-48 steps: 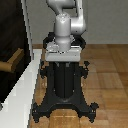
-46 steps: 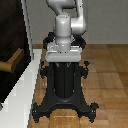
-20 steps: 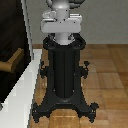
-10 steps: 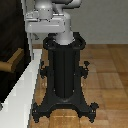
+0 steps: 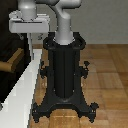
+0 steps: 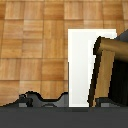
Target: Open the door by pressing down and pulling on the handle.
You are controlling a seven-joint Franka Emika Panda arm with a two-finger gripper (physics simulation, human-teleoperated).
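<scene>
Exterior view: wood parquet floor (image 5: 107, 65).

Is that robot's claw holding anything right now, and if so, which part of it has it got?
Nothing seems held. The gripper hangs above the tan handle with a gap between them; whether its fingers are open or shut cannot be told.

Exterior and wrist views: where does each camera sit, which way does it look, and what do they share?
Exterior view: off the arm, higher than the black pedestal, looking across wooden floor; the grey arm reaches toward the exterior view's left, claw above the door.
Wrist view: on the wrist, looking down at parquet; dark parts of the robot's own hardware show along the bottom.
Shared: the tan handle, the pale frame edge and the floor.
</scene>
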